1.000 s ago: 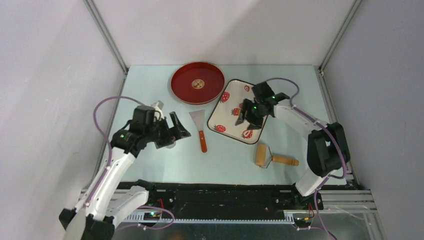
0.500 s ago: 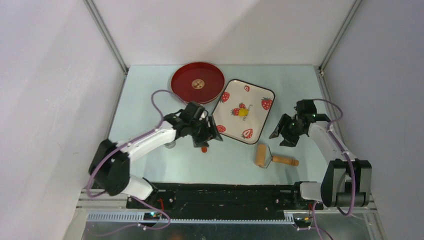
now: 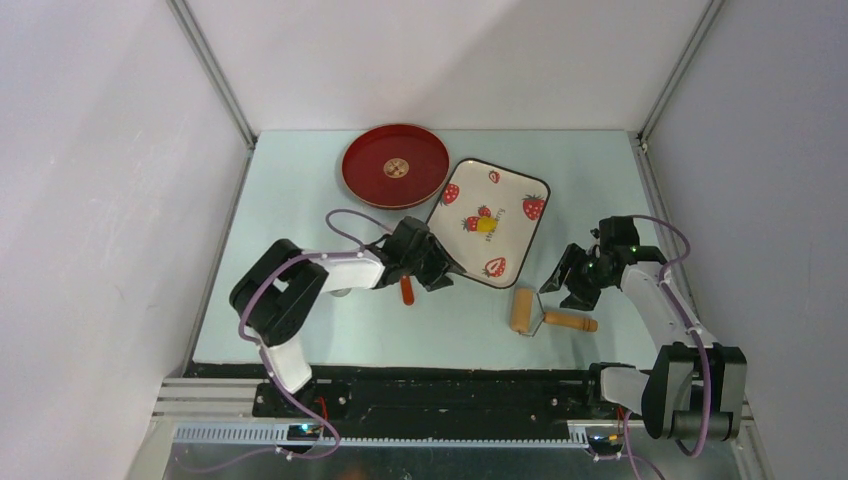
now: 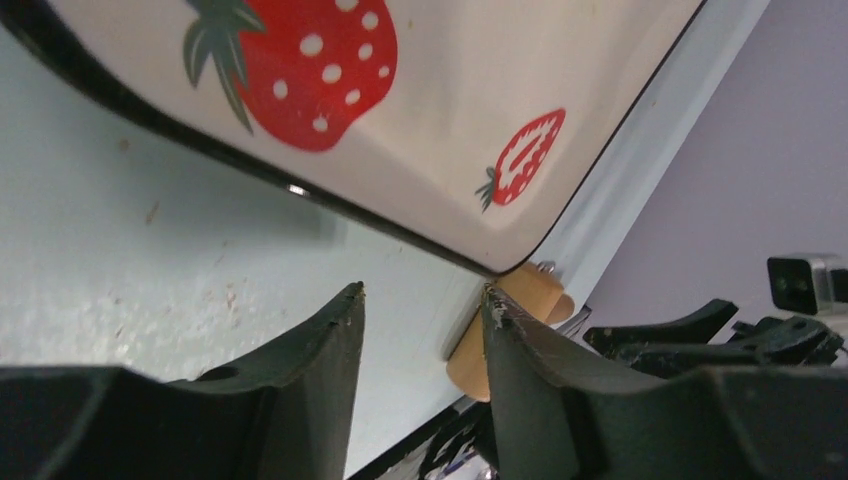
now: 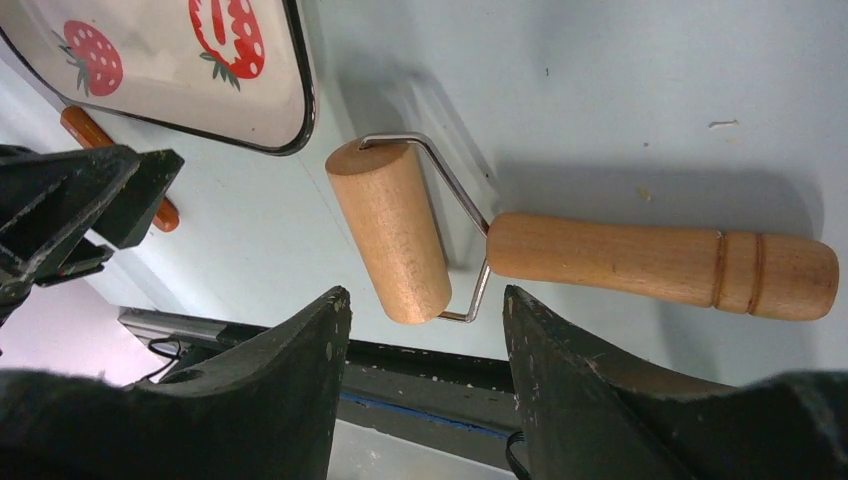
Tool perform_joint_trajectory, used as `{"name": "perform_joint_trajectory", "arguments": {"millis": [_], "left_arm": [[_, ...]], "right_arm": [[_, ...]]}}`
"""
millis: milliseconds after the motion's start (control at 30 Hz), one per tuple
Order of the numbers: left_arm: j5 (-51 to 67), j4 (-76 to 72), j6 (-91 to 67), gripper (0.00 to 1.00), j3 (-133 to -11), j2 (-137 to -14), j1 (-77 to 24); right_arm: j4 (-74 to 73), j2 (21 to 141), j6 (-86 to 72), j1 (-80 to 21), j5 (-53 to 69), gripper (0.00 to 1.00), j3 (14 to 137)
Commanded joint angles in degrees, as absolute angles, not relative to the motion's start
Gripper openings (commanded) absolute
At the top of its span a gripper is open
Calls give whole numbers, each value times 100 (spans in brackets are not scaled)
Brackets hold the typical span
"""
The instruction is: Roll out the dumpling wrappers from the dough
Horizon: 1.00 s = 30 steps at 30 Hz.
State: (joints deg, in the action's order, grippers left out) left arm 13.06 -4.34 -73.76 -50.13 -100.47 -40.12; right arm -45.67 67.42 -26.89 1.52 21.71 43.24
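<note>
Two sets of jaws, both parted and holding nothing: the left jaws low over the table [image 4: 120, 250], just beside the near corner of the strawberry tray [image 4: 500, 80]; the right jaws above the wooden roller [image 5: 390, 230]. The dough [image 3: 486, 226], a small yellow lump, lies in the middle of that tray.

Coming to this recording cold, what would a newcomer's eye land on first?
The bright yellow dough sits at the centre of the strawberry tray, with the red round tray just beyond it to the left. The right gripper hovers with open jaws by the wooden roller lying toward the near right, while the left gripper sits low by the strawberry tray's near edge.
</note>
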Motion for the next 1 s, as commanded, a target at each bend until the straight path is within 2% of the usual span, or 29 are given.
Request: {"name": "perform_joint_trajectory", "arguments": {"millis": [0,333,567,800,867,967], "left_arm": [[1022,-1170,-7831,49,-5149,-10258,-4004],[791,-1555,-8461,40,-4892,-10626,-3862],[752,-1604,-8649,26,-4715,-10723,-3752],[782,-1595,-8706,8,-4470,-10692,-3669],[778,-1597,-8695,2,-4389,-10624,-3651],[763,-1597,-8703,0,-4243,-10487,-3650]], "right_arm": [[-4607,6604,-2666,186,2293,62,4316],[-4610,6569,-2663,185,2383,62,4322],[-4767,6419,-2702,37,2277,61,4323],[-4844,6440,-3148,-1049,1854,62,4323],[-4777,6534,-3343,-1343,1673,64,4317],[-4582,6738,-3645,-1651,1494,71,4324]]}}
